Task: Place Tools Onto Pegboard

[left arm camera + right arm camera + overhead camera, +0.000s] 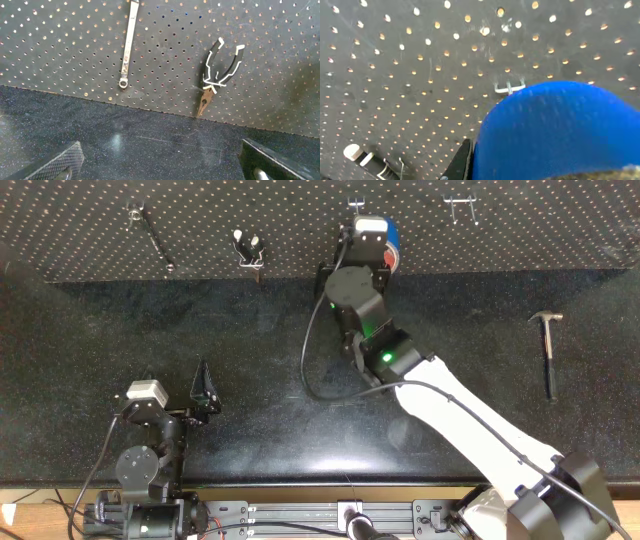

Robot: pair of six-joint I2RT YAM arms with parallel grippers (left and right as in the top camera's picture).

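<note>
Top view, right tool [372,232] pinching blue object [393,233] by pegboard hook [509,88], left tool [205,390] spread.

Silver wrench [128,47], black-and-white pliers [210,84], blue tool [555,130], black hole-dotted pegboard [60,45], speckled black tabletop [250,410].

Worktop [250,410] is black and speckled, with the pegboard [80,230] running along its far edge. Hammer [548,352] lies flat on the worktop just below the pegboard's right end, head toward the board. On the pegboard: wrench [152,238] near its left end, pliers [249,250] left of middle – nose down at the board's bottom edge. Bare hook [459,208] right of middle.
</note>
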